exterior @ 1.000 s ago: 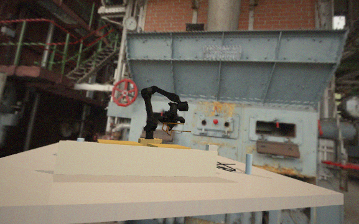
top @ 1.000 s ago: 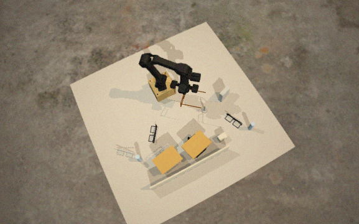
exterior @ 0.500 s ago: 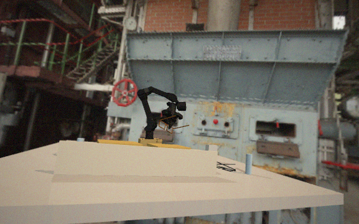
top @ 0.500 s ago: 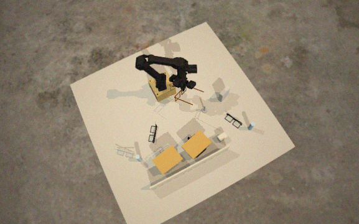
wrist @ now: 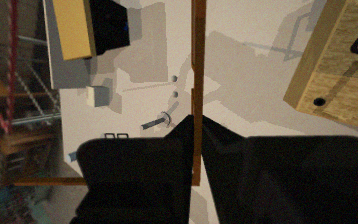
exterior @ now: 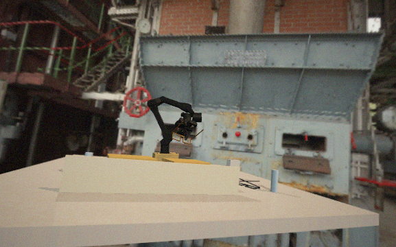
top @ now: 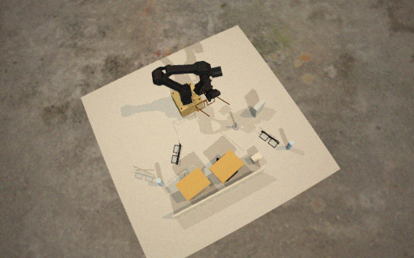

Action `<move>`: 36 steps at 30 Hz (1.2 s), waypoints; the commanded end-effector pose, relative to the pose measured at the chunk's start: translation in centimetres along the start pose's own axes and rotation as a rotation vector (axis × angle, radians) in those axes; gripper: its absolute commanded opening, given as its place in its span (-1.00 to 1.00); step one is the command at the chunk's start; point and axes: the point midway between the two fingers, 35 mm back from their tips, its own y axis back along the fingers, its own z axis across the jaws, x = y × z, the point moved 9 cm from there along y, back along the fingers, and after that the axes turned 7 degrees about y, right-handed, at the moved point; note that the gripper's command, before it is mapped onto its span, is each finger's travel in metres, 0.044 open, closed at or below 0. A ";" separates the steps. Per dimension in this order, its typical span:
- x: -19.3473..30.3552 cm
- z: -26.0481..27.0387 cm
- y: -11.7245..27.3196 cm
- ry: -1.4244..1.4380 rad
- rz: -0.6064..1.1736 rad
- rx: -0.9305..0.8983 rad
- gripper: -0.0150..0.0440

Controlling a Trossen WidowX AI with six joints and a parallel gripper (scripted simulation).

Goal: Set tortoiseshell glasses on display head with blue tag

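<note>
hand [top: 214, 99] [exterior: 186, 136] [wrist: 195, 120] shut on tortoiseshell glasses [top: 204, 105] [exterior: 182, 138] [wrist: 198, 65]; one temple cut off in wrist view.

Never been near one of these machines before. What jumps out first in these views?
Probably the black jointed arm, rising from a yellowish base block on the pale tabletop. Its tool grips brown-rimmed glasses, held up in the air. Next, perhaps, the two orange-yellow slabs side by side near a long upright cream panel.
</note>
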 end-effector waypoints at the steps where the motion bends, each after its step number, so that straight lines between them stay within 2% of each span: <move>1: -0.3 -0.8 0.4 -0.096 0.010 -0.040 -0.49; 10: -0.6 -2.0 1.1 -0.267 0.048 -0.104 -0.49; 36: -0.4 -1.7 1.1 -0.228 0.040 -0.089 -0.49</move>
